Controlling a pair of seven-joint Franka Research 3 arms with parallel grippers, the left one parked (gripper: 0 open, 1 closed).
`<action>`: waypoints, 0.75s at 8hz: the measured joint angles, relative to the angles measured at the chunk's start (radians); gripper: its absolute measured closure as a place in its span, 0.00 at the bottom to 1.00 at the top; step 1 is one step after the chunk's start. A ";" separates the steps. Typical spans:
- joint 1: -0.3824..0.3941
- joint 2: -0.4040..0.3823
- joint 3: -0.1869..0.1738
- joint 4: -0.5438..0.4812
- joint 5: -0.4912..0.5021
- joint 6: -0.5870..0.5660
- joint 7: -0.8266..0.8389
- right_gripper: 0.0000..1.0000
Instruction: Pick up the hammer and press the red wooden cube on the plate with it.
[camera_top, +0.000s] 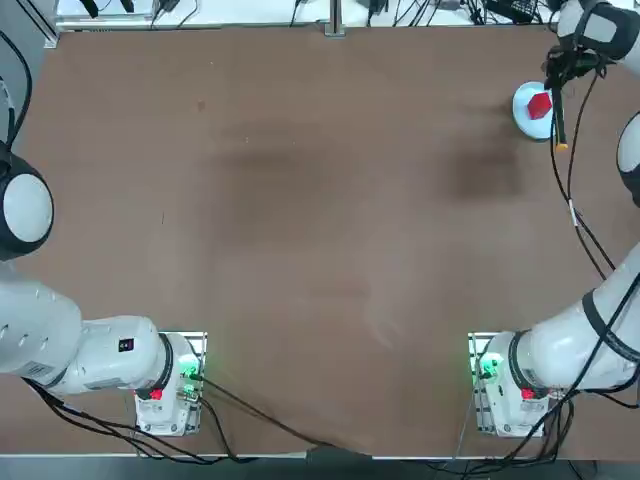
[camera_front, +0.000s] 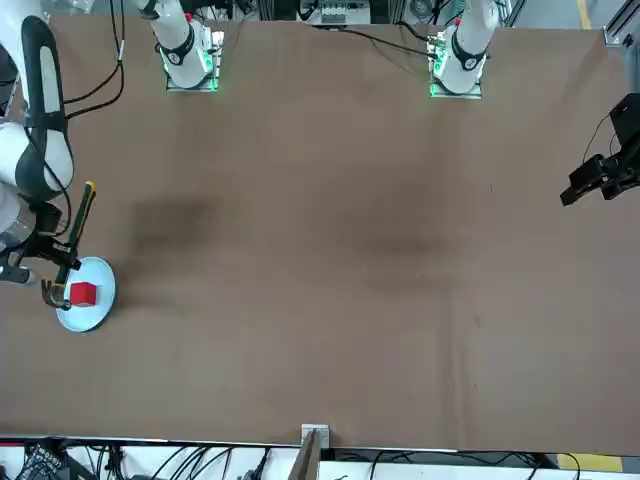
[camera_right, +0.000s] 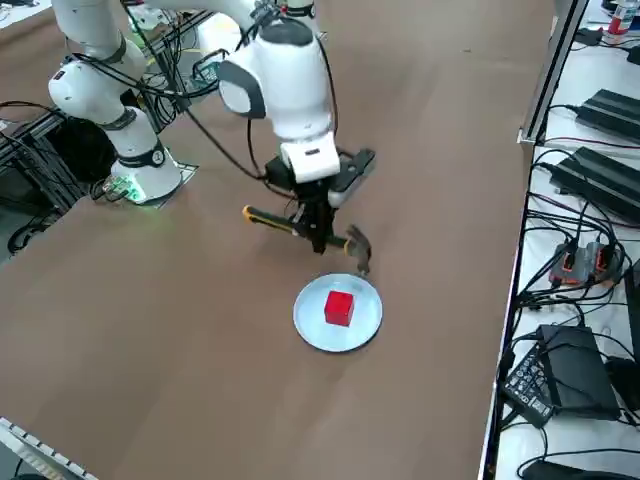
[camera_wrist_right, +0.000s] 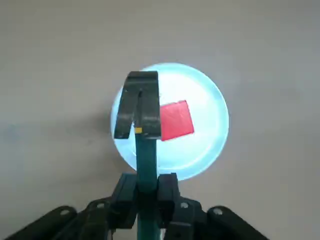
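Already the right gripper (camera_wrist_right: 147, 192) was clamped on the hammer (camera_wrist_right: 142, 135) around the middle of its thin stiff handle, head hovering beside the red cube (camera_wrist_right: 176, 120) on the plate (camera_wrist_right: 210, 100), a light tool likely to twist if pressed off-centre.

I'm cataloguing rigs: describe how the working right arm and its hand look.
The right arm has glossy white rounded shells with dark grey joint bands. Black cables loop along it, and its base glows green with a red spot. The right hand is black, with two short blocky fingers.
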 joint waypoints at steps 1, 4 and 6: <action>-0.014 0.024 0.001 0.000 0.000 0.000 -0.003 0.79; -0.028 0.101 0.004 0.001 0.070 0.008 -0.026 0.79; -0.028 0.101 0.005 0.017 0.079 0.008 -0.052 0.79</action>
